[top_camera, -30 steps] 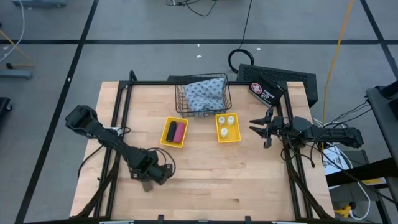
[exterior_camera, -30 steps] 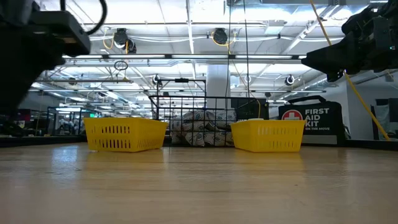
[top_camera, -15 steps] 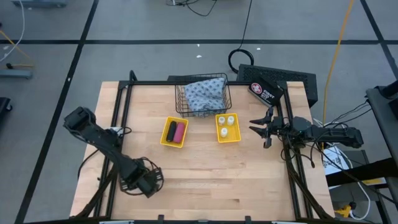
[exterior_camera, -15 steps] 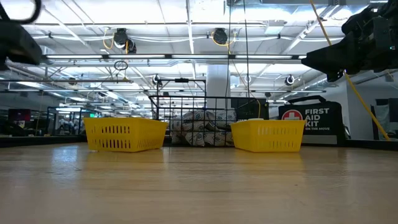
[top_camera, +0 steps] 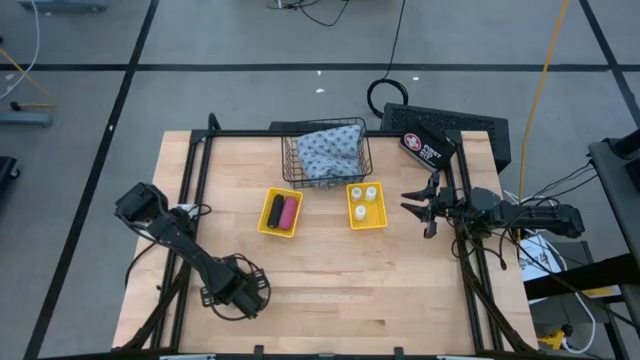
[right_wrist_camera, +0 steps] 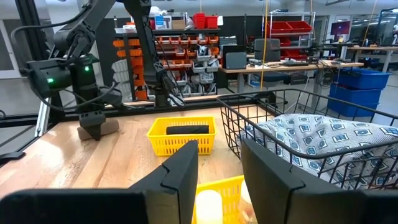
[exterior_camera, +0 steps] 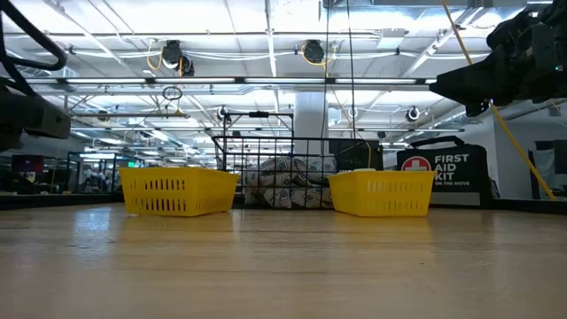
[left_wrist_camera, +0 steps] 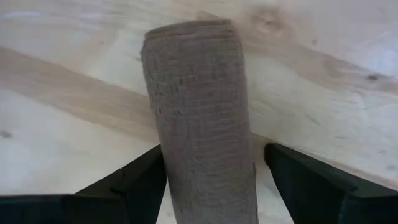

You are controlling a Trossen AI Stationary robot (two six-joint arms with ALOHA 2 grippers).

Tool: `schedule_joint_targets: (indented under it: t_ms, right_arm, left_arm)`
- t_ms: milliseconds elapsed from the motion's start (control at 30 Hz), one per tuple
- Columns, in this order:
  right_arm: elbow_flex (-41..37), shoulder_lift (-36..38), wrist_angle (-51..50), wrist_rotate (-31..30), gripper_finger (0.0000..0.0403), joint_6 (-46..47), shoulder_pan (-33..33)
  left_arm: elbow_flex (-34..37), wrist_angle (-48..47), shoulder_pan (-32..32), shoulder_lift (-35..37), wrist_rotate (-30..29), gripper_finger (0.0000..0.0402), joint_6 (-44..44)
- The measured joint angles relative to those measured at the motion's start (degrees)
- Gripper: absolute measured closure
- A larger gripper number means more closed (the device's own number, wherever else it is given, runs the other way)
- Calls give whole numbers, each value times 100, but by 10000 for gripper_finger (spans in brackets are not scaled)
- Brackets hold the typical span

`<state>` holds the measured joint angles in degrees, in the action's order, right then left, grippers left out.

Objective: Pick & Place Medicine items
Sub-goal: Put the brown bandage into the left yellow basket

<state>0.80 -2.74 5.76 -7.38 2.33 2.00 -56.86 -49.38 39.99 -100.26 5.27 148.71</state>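
An industrial robotics lab or workshop. The wooden surface (top_camera: 330, 290) stands on a grey floor marked with dark tape lines (top_camera: 300, 67), with cables (top_camera: 390, 45) trailing across it. Beyond the right pincer (right_wrist_camera: 217, 177), the right wrist view shows orange and red parts bins on shelving (right_wrist_camera: 205, 37), workbenches with monitors (right_wrist_camera: 267, 50), blue crates (right_wrist_camera: 357, 84) and the other robot arm (right_wrist_camera: 87, 74) with a green indicator light. The low view shows a high open ceiling with trusses, ducts and strip lights (exterior_camera: 266, 62), and a bag lettered "FIRST AID KIT" (exterior_camera: 447, 177) behind the yellow trays (exterior_camera: 177, 190).
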Motion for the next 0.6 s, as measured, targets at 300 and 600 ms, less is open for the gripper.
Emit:
schedule_joint_targets:
  t_ms: [300,600]
  right_arm:
    - [0,-2,-2,0,289,0,0]
    - [2,-2,-2,-2,289,0,0]
  left_arm:
    - [-4,204,-11,-84,-611,117,-237]
    - [3,170,-92,-89,-726,117,-294]
